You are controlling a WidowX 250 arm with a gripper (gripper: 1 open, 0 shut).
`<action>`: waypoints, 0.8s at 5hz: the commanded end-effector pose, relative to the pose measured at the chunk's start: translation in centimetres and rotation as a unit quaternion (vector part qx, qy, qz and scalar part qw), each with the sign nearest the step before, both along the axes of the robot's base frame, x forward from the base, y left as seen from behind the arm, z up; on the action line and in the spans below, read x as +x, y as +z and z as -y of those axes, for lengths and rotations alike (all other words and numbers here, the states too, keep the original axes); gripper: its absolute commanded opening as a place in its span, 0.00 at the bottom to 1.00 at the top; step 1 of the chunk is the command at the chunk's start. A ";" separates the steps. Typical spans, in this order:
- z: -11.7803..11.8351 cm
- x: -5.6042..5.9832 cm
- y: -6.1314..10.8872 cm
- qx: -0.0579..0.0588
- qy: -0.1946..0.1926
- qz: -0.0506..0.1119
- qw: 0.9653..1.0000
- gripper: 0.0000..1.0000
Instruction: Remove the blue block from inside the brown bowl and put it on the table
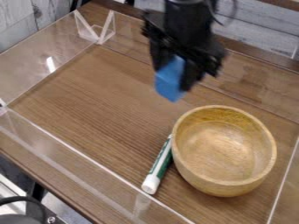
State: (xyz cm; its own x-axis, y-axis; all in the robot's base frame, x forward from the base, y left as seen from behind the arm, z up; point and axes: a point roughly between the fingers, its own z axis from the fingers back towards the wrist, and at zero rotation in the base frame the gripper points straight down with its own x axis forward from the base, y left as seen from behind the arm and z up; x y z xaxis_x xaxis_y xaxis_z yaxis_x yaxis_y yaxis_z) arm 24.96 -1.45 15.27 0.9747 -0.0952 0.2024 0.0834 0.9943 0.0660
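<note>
On my one camera view I see the gripper [176, 77] hanging over the table [93, 96], jaws closed onto the blue block [172, 79], which sits between them, lifted clear of the wood. Below and to the right of the jaws, well apart, lies the brown bowl [225, 150], with nothing in it. A marker pen [158, 168] rests against the bowl's left rim, lower still from the jaws.

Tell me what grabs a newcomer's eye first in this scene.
The black end effector at upper centre, holding the blue block in the air above the table. Next, the brown bowl at lower right, with nothing in it, and the white-and-green marker pen lying against its left side.
</note>
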 end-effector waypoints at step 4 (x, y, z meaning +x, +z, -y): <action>-2.5 -1.3 -1.9 -0.007 0.030 0.014 0.999 0.00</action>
